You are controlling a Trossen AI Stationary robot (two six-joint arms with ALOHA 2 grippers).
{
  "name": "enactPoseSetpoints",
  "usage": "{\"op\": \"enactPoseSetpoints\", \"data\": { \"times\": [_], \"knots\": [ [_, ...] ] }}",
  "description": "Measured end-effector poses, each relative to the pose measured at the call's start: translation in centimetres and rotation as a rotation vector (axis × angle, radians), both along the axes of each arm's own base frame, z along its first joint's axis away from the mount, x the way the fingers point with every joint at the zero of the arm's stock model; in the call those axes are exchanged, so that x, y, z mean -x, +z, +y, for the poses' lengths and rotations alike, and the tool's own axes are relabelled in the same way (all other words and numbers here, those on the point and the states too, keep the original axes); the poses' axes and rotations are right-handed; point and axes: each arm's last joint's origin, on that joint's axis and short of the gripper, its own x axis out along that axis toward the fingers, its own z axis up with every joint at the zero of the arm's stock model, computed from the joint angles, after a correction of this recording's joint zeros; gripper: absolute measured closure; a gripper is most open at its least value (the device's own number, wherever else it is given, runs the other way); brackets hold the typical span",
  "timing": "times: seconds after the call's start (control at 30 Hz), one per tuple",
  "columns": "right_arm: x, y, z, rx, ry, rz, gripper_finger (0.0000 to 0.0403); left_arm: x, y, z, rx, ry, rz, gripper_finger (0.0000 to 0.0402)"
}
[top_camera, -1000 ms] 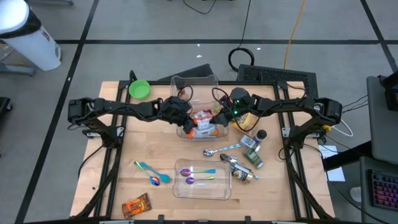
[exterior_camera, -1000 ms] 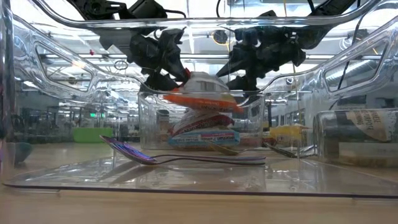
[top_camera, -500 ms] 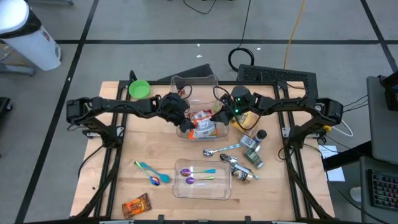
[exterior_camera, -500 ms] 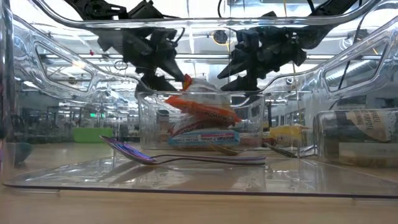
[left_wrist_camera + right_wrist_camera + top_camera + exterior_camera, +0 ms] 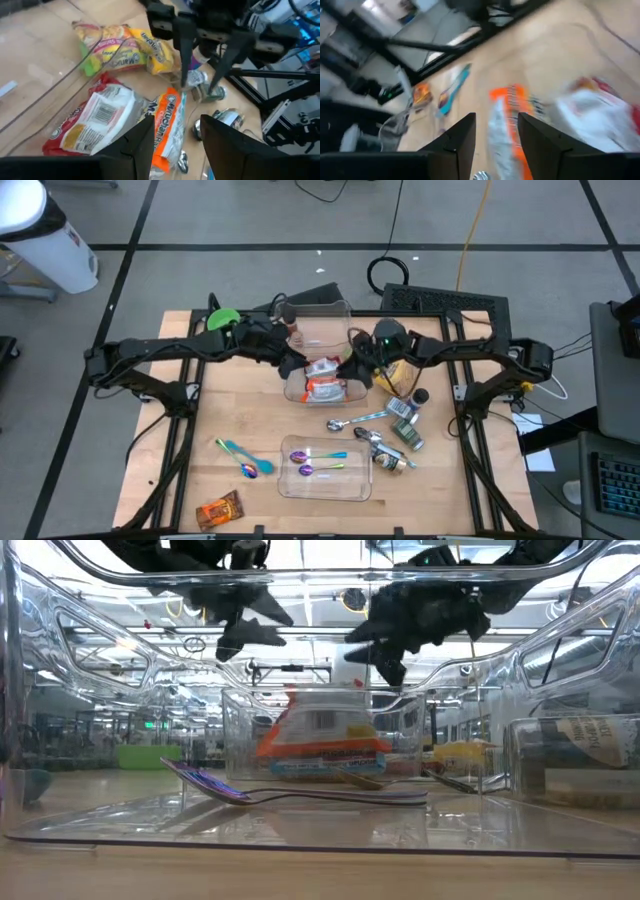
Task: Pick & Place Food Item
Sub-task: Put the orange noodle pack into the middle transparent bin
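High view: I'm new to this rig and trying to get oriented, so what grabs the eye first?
Two dark arms meet at the table's middle over a clear container holding orange-and-white noodle packets. The left pincer and right pincer both hover open, empty, at its sides. In front lies a clear tray with iridescent spoons, and a green bowl sits at the far left corner.

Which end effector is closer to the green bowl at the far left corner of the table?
The left end effector. It sits just to the right of the green bowl, while the right end effector is farther away, beyond the clear container.
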Motion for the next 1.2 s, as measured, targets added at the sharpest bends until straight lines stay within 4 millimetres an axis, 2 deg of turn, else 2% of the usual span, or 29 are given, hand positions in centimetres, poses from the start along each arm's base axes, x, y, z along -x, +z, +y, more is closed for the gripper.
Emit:
{"op": "enactPoseSetpoints", "data": {
  "times": [0.17, 0.33, 0.73, 1.07, 1.2],
  "knots": [
    [-0.6, -0.1, 2.1, 0.085, 0.093, -0.019, 0.0281, -0.8, 0.4, -0.9, -0.027, -0.039, -0.063, 0.0238],
    [-0.6, -0.8, 3.1, 0.182, 0.063, 0.047, 0.0301, -1.4, -0.6, -1.3, -0.038, -0.060, -0.018, 0.0238],
    [-1.2, -3.6, 2.6, 0.236, -0.062, 0.213, 0.0344, -4.0, -4.6, -1.2, 0.063, -0.109, 0.060, 0.0238],
    [-1.2, -3.4, 1.8, 0.186, -0.117, 0.195, 0.0351, -5.3, -7.6, -2.3, 0.088, -0.124, 0.155, 0.0238],
    [-1.2, -1.9, 1.9, 0.115, -0.135, 0.104, 0.0352, -5.3, -7.9, -2.3, 0.098, -0.046, 0.185, 0.0238]
  ]
}}
